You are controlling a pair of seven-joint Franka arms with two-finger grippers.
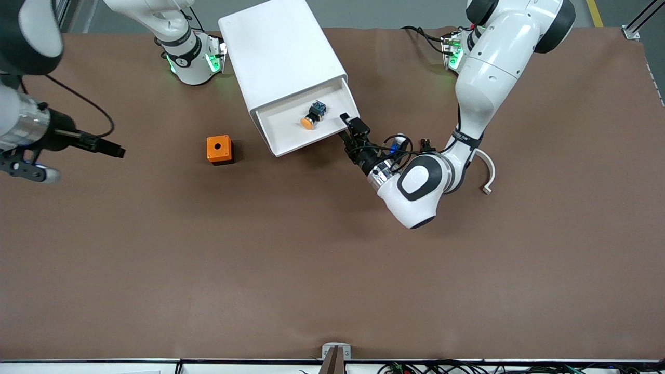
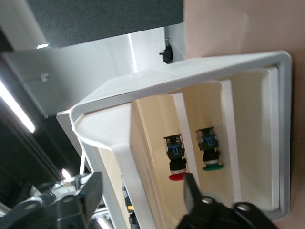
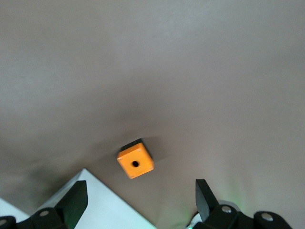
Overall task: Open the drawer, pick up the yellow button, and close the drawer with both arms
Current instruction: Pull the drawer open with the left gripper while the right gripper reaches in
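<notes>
The white cabinet [image 1: 280, 52] stands near the robots' bases, and its top drawer [image 1: 306, 144] is pulled out. The button [image 1: 310, 118], orange cap and black-and-blue body, lies on its side in the drawer. My left gripper [image 1: 353, 127] is at the drawer's front corner toward the left arm's end. In the left wrist view my left gripper [image 2: 140, 195] is open with the drawer's front wall [image 2: 128, 157] between its fingers. My right gripper [image 1: 111, 148] hangs open and empty over the table at the right arm's end, also shown in the right wrist view [image 3: 140, 198].
An orange cube with a hole [image 1: 219, 149] sits on the table beside the drawer, toward the right arm's end; it shows in the right wrist view [image 3: 136, 163]. Lower drawers hold a red button [image 2: 175, 162] and a green button [image 2: 210, 153].
</notes>
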